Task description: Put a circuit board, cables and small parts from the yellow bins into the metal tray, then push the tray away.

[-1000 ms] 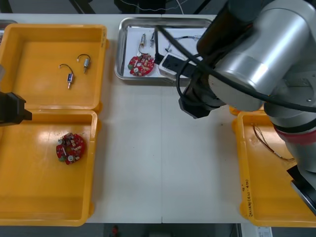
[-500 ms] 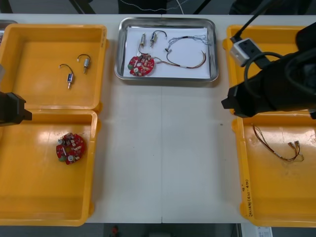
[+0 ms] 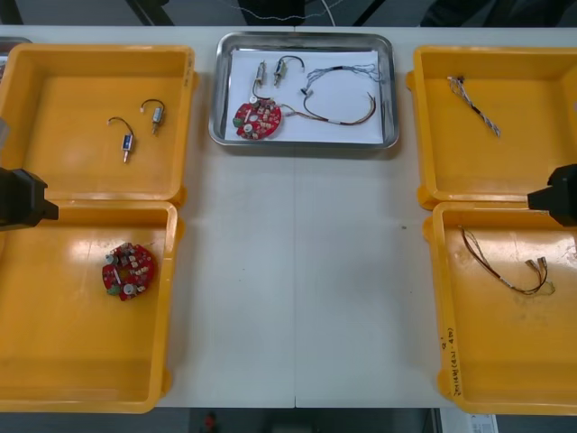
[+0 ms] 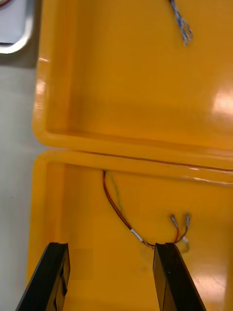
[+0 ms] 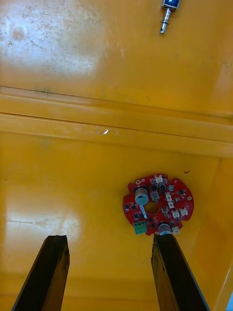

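Over near yellow bins (image 3: pixel 72 361) — left gripper (image 5: pixel 109 240), right gripper (image 4: pixel 111 248) — fingers (image 5: pixel 53 272) wide, empty.

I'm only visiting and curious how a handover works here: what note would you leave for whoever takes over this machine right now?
Left gripper: open, empty, over the near left bin, by a spare circuit board.
Right gripper: open, empty, over the near right bin, by a red and yellow cable.
Metal tray: holds a loaded circuit board, cables and small metal parts.
Done: loading, it seems.
Left: pushing the tray away.
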Robot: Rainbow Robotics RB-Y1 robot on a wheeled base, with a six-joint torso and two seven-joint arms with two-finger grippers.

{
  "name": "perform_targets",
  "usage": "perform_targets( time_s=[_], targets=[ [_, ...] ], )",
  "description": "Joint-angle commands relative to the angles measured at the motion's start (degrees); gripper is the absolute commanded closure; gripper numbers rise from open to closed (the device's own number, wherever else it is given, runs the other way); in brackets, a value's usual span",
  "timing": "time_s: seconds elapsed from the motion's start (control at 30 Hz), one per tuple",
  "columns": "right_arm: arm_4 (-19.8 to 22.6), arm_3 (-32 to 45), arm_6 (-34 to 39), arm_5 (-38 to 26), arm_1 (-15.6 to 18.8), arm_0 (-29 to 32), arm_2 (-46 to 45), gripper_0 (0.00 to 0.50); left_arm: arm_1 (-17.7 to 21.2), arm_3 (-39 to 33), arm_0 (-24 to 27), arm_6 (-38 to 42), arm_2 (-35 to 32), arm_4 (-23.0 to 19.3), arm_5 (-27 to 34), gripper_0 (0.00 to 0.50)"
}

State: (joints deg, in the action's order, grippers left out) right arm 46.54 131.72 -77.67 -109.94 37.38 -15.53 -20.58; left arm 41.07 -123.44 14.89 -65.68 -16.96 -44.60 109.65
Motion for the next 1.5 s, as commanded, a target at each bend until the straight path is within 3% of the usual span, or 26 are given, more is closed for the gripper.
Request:
perform_targets(
  time_s=[0.03,0.5,0.83,1.5],
  targets=[
    [-0.7,1.7,1.2,-0.1,2.9,4.5,-3.4,0.0,2.3,-1.6,-1.1,-4.5,-1.5,-0.4,0.3,0.0],
    [0.9,1.4,2.9,-0.1,3.7,15.0,-8.6,0.0,2.3,-1.6,-1.1,-4.5,-1.5,-0.4,0.3,0.0],
    [5.7,-0.5,9.7,-0.1,6.2,13.9,-9.7,0.0,2.3,-1.6,-1.1,-4.5,-1.5,-0.4,0.3,0.0],
    [6.7,-0.5,9.8,-0.1,8.1,12.7,-9.6,0.0,2.3,-1.6,-1.1,-4.5,-1.5,-0.4,0.3,0.0]
  ],
)
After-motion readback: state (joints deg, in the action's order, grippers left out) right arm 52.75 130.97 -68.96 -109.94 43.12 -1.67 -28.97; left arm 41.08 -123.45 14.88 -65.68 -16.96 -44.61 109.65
